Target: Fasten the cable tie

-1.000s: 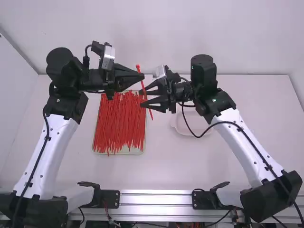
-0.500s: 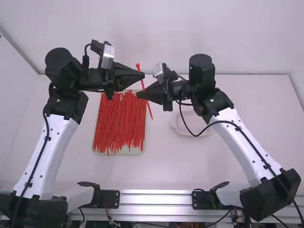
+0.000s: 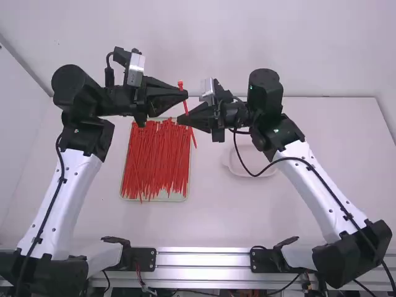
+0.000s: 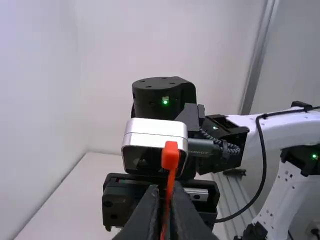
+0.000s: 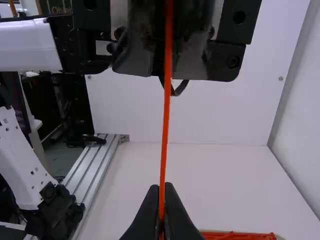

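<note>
The left gripper and right gripper each pinch one slim red plastic cable tie.

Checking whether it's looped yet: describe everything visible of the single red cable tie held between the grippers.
The cable tie is a thin, bright red, plastic-looking strap with a small blocky head at its upper end. It is straight, not looped, standing nearly upright in the air over the tray of loose red ties. The left gripper is shut on it below the head, the right gripper shut on the strap lower down; its tail hangs free beneath.
</note>
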